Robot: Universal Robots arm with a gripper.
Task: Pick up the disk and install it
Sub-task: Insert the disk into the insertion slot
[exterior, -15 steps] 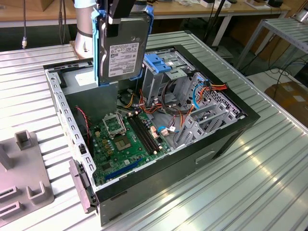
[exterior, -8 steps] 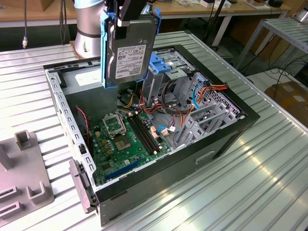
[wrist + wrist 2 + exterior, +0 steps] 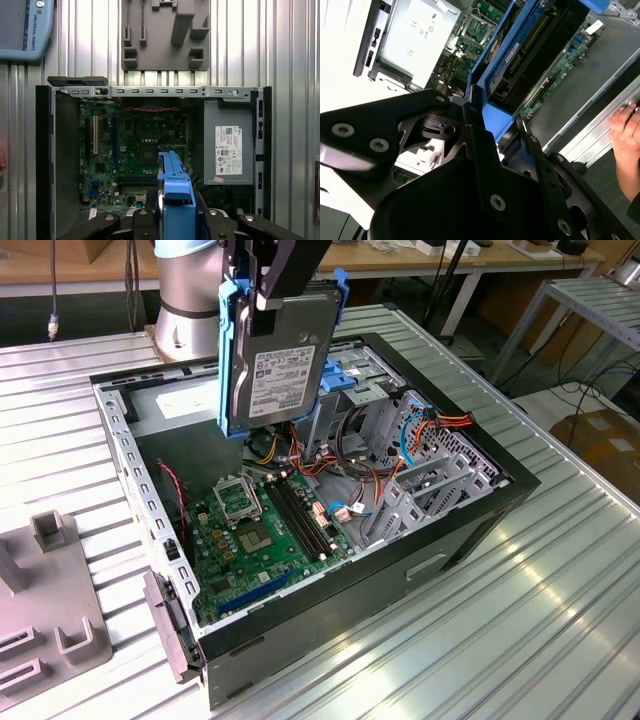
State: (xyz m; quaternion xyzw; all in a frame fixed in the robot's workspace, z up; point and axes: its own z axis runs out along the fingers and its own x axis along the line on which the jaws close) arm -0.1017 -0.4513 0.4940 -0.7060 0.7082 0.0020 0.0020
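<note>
End effector [image 3: 268,280] is clamped on the top of the disk [image 3: 280,370], pinching it across its flat faces. The disk hangs upright with its label toward the exterior view and blue rails [image 3: 228,360] down both long sides. Its lower edge is at about the height of the open computer case's rim. Under it sits the motherboard [image 3: 255,535]. Toward the exterior view's right is the grey drive cage [image 3: 425,475], with a tangle of orange and red cables [image 3: 440,425] just beside it. In the first wrist view the disk [image 3: 175,195] shows edge-on over the board, near the power supply [image 3: 227,145]. Judgement: pick done, install not done. The grip looks high on the disk, so this carry wants slow moves and no swing. Keep the rails square to the cage and the lower edge clear of cables and board parts. A person's hand [image 3: 626,145] sits near the case rim in the second wrist view, which looks like a pinch risk. The table [image 3: 520,640] is shiny ribbed aluminium, with a grey fixture block [image 3: 55,610] near the case. Workbenches and a cardboard box [image 3: 605,440] stand behind.
</note>
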